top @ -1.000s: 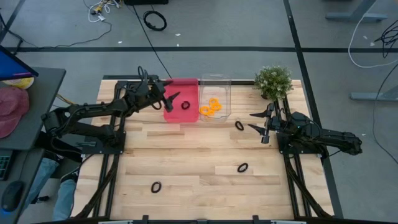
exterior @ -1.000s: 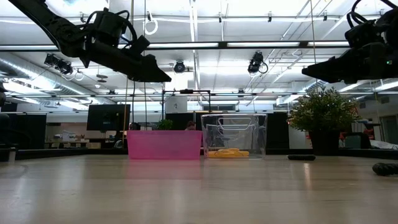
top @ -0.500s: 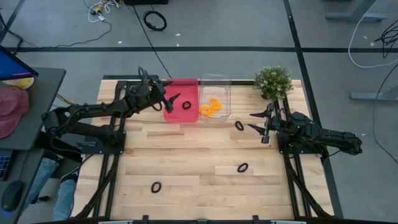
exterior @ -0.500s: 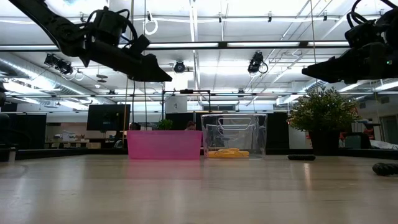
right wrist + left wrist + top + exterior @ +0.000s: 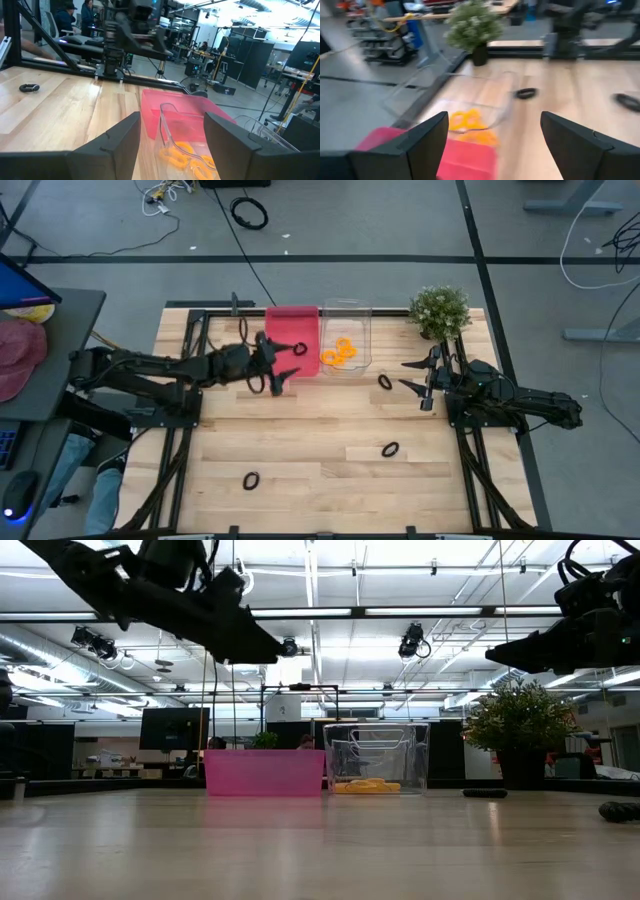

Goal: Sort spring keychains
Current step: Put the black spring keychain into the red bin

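You see the left gripper [image 5: 281, 374] hovering with fingers spread and empty at the front edge of the pink plastic bin [image 5: 291, 327], which holds one black coiled keychain [image 5: 299, 349]. Orange coiled keychains [image 5: 339, 351] lie in the clear plastic bin [image 5: 346, 310]. The right gripper [image 5: 412, 375], open, waits beside a loose black coil [image 5: 385, 382]; two other black coils [image 5: 390, 449] lie nearer the front.

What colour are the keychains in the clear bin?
Orange keychains in the clear bin; high view shows them best.
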You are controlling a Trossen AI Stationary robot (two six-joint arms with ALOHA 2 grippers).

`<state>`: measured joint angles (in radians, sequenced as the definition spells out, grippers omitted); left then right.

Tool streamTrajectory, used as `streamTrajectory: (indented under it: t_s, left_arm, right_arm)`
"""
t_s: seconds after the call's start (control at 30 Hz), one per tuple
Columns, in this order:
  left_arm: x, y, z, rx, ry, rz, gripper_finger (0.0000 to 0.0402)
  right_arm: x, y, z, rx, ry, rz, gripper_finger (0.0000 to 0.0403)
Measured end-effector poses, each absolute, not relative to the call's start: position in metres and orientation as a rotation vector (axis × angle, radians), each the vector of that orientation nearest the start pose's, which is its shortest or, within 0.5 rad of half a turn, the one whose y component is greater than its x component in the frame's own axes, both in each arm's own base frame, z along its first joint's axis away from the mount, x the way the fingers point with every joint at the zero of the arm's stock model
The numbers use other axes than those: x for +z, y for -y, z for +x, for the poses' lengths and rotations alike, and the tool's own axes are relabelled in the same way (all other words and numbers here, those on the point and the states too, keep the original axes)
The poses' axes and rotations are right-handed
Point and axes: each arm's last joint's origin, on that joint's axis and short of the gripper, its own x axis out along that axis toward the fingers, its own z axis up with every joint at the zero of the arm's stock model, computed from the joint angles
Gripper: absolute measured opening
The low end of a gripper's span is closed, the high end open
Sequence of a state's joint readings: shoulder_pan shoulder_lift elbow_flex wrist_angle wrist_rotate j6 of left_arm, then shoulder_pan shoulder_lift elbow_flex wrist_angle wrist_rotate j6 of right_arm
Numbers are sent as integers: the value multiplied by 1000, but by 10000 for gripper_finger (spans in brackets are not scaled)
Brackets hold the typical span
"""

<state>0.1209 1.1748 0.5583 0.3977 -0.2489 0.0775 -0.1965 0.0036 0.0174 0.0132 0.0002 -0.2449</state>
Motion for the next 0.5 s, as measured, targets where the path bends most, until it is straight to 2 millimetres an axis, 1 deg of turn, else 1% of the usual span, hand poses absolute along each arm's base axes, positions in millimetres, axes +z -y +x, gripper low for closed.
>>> streamTrajectory:
  t_s: [0.27,0.5]
  left_arm:
    - [233,21,245,160,-221,20,319]
    - [233,74,235,-110,-232,-131,319]
  right_arm:
    - [170,19,95,-199,3,-247,221]
    - [170,19,95,-199,3,-247,221]
